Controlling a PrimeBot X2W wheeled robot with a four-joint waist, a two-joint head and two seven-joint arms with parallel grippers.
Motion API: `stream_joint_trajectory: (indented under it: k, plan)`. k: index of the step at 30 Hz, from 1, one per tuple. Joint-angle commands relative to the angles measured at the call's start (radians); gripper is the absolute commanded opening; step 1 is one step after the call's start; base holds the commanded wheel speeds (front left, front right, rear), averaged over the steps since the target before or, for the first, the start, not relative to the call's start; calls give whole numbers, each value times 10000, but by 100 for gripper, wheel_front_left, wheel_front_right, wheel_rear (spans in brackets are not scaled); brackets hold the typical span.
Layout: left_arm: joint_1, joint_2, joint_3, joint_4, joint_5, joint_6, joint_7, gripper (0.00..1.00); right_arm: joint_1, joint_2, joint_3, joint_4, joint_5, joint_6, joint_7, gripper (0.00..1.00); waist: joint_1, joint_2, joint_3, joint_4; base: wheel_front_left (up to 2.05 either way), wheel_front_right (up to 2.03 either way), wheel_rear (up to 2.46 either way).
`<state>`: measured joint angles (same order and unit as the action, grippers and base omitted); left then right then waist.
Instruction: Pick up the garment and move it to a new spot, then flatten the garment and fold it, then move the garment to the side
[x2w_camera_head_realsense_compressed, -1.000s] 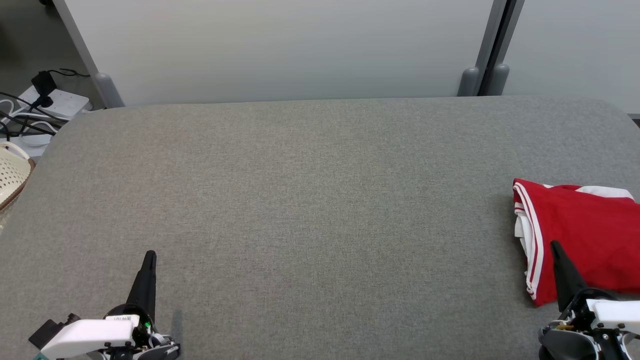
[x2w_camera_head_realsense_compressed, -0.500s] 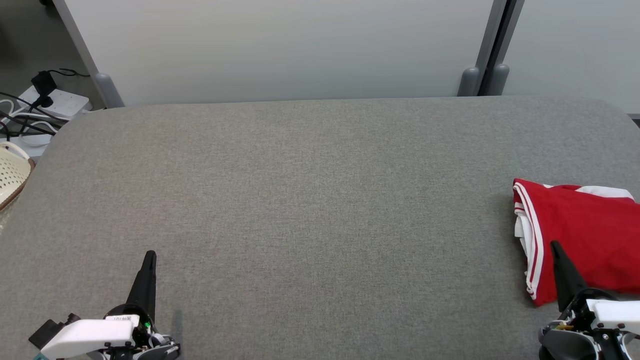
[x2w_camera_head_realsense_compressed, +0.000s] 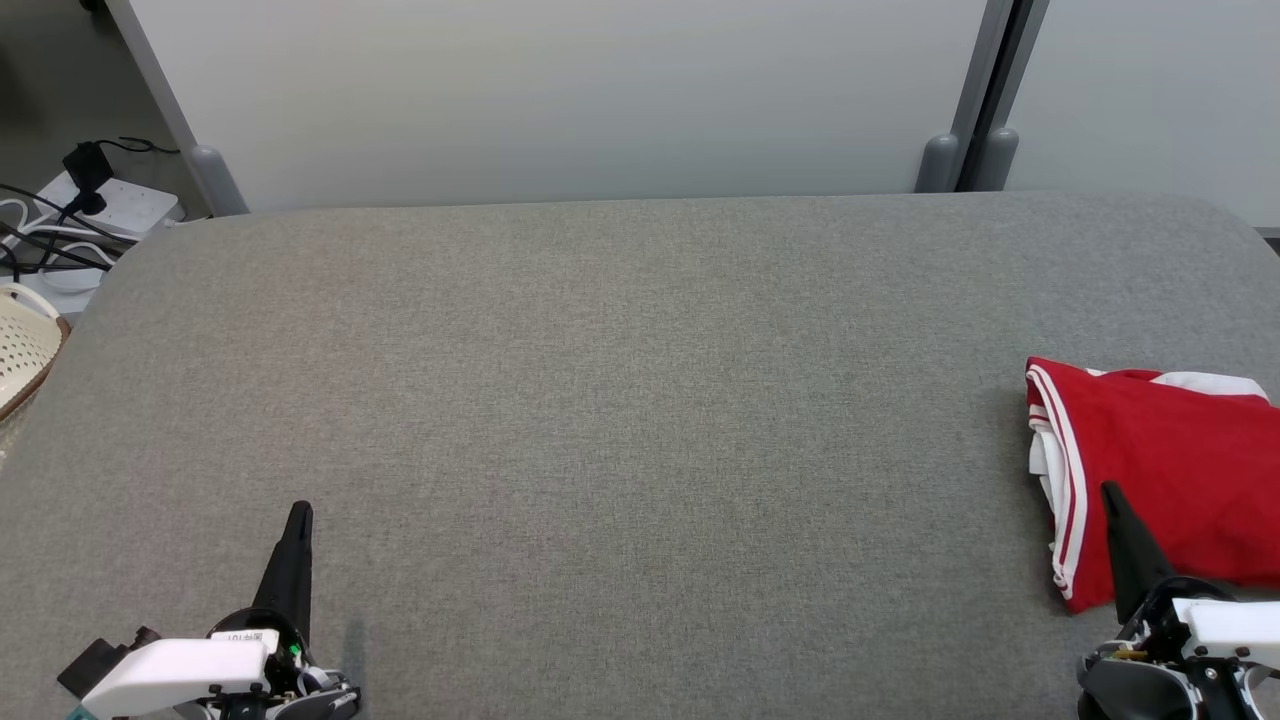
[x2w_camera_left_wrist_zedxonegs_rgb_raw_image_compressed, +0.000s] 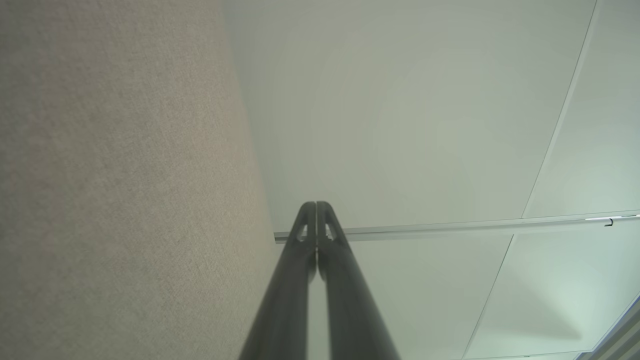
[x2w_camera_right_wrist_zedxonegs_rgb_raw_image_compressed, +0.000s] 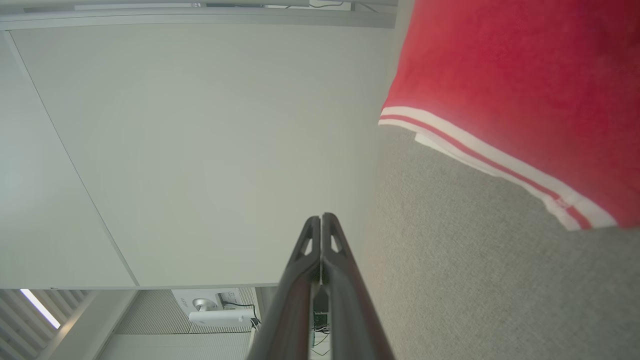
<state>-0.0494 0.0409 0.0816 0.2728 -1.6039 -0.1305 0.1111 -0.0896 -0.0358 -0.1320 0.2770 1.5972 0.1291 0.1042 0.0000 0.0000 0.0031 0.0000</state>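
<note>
Garment (x2w_camera_head_realsense_compressed: 1160, 470), red with white stripes, folded on grey table (x2w_camera_head_realsense_compressed: 600, 400) at right edge of frame. Left gripper (x2w_camera_head_realsense_compressed: 298, 513) lower left, right gripper (x2w_camera_head_realsense_compressed: 1108, 493) lower right: both pressed together, empty.

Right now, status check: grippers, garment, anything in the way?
Left gripper shut, empty. Right gripper shut, empty, alongside the garment. Garment folded, at right edge of table. Nothing seen in the way.
</note>
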Motion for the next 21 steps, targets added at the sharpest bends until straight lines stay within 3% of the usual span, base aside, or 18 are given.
stream_joint_trajectory:
  k: [1, 21]
  plan:
    - [-585, 93, 321, -279, -48, -2, 20, 0, -183, -144, 184, -322, 116, 16, 88, 0, 0, 0, 0, 0, 0, 0, 0]
    - [-585, 93, 321, -279, -48, -2, 20, 0, -183, -144, 185, -322, 116, 16, 88, 0, 0, 0, 0, 0, 0, 0, 0]
